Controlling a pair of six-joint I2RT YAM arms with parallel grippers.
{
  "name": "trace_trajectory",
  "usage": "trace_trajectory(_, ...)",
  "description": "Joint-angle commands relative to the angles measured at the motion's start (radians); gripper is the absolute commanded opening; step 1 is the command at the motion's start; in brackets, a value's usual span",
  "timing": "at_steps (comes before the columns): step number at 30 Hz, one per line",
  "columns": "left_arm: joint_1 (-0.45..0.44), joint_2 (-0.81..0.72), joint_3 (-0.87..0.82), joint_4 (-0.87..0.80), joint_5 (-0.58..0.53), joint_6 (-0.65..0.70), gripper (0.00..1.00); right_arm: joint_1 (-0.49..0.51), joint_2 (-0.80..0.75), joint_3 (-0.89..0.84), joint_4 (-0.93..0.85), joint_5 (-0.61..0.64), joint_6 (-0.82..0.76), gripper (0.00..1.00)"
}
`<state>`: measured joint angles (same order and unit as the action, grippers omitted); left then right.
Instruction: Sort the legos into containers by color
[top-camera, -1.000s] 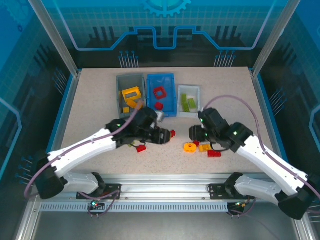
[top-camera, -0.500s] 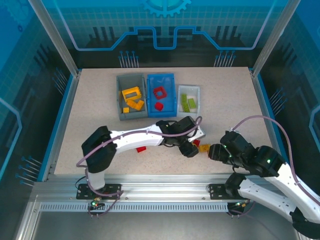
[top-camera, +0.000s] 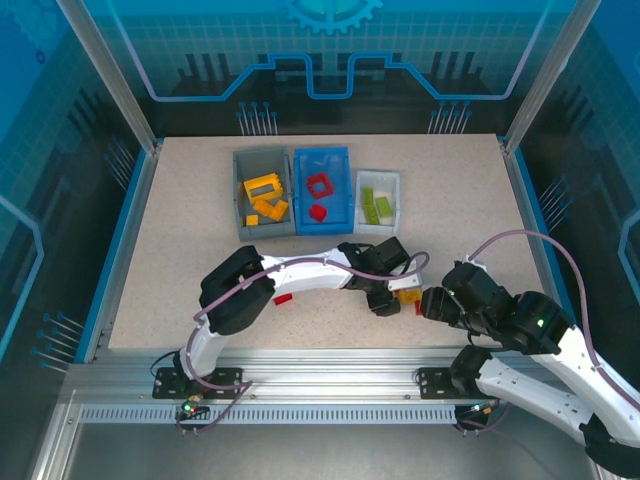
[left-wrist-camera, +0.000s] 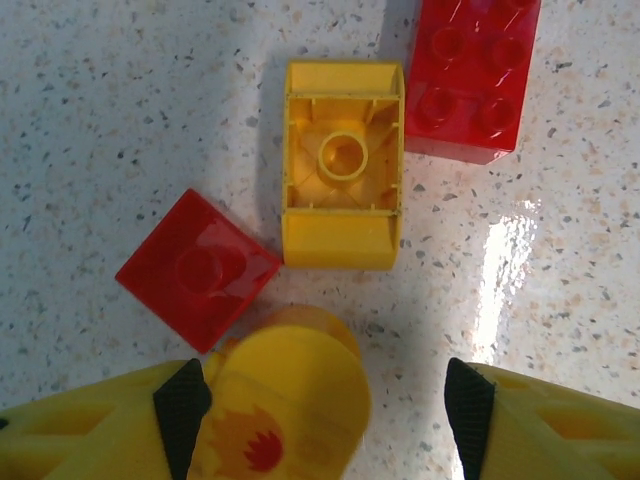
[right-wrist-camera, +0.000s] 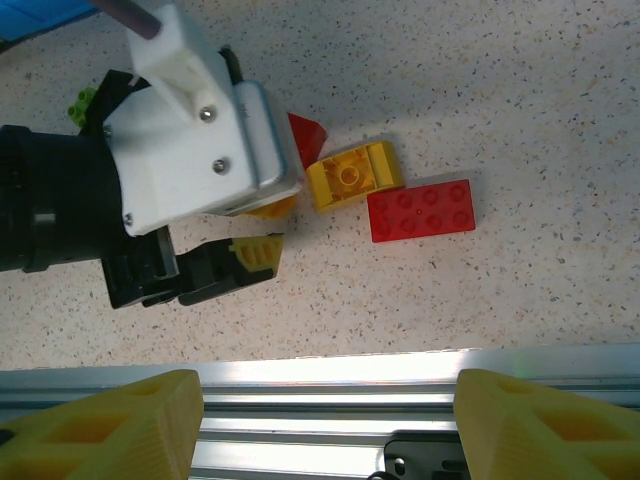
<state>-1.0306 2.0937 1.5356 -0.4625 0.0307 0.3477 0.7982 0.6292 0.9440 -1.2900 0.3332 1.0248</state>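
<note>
Position of yellow round lego (left-wrist-camera: 285, 400) decides the next move. It lies directly under the left gripper (left-wrist-camera: 320, 410), between the open jaws but off-centre: almost touching one pad (left-wrist-camera: 183, 410), well apart from the other. The jaws hold nothing.

Just beyond it lie a red square lego (left-wrist-camera: 198, 270), a yellow brick (left-wrist-camera: 343, 165) turned upside-down w/ its long axis pointing away from the gripper, and a long red brick (left-wrist-camera: 472, 75).

The right gripper (right-wrist-camera: 325, 420) is also open and empty, higher up over the table, so the left arm is nearer. The grey bin (top-camera: 240, 190), w/ yellow pieces inside, is toward the far left of this group.

I think a straight descent and closing is enough, but the red square may get nudged.
</note>
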Motion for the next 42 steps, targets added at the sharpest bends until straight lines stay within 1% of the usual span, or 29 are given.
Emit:
trace_trajectory(1,-0.003,0.055,0.016,-0.015,-0.022,0.031,0.66,0.002,-0.001,0.010,0.004,0.004,0.009,0.68)
trace_trajectory(4,-0.003,0.056,0.007,-0.003,-0.038,0.018,0.64,0.001,0.006,0.015,0.008,0.000,0.002,0.68)
trace_trajectory(8,-0.003,0.015,-0.026,0.030,-0.051,0.001,0.67,0.001,0.013,0.017,0.011,-0.002,-0.002,0.68)
trace_trajectory(10,-0.003,0.023,-0.020,0.017,-0.058,0.002,0.66,-0.001,0.013,0.013,0.018,-0.002,-0.004,0.68)
trace_trajectory(16,-0.003,0.051,-0.036,0.019,-0.057,-0.016,0.55,-0.001,0.018,0.015,0.024,-0.004,-0.004,0.67)
trace_trajectory(19,-0.003,0.053,-0.044,0.025,-0.064,-0.034,0.46,-0.002,0.012,0.010,0.023,-0.003,-0.003,0.67)
trace_trajectory(22,-0.003,0.034,-0.056,0.037,-0.066,-0.052,0.39,-0.002,0.011,0.004,0.027,-0.006,-0.004,0.67)
trace_trajectory(25,-0.001,-0.013,-0.079,0.062,-0.084,-0.092,0.35,-0.004,0.010,0.005,0.039,-0.011,-0.015,0.65)
trace_trajectory(28,0.014,-0.103,-0.121,0.087,-0.101,-0.165,0.32,-0.005,0.013,0.013,0.056,-0.011,-0.049,0.63)
trace_trajectory(31,0.049,-0.229,-0.176,0.094,-0.122,-0.245,0.32,-0.008,0.031,0.028,0.083,-0.019,-0.113,0.62)
trace_trajectory(34,0.115,-0.347,-0.213,0.050,-0.141,-0.324,0.32,-0.010,0.066,0.044,0.142,-0.053,-0.186,0.61)
trace_trajectory(37,0.210,-0.450,-0.244,-0.006,-0.163,-0.391,0.30,-0.010,0.130,0.055,0.228,-0.106,-0.269,0.60)
trace_trajectory(39,0.288,-0.508,-0.253,-0.052,-0.196,-0.436,0.29,-0.010,0.185,0.061,0.325,-0.179,-0.334,0.59)
trace_trajectory(40,0.322,-0.526,-0.251,-0.076,-0.201,-0.449,0.29,-0.009,0.211,0.065,0.371,-0.207,-0.359,0.58)
trace_trajectory(42,0.400,-0.541,-0.231,-0.131,-0.255,-0.473,0.29,-0.003,0.268,0.075,0.481,-0.261,-0.403,0.58)
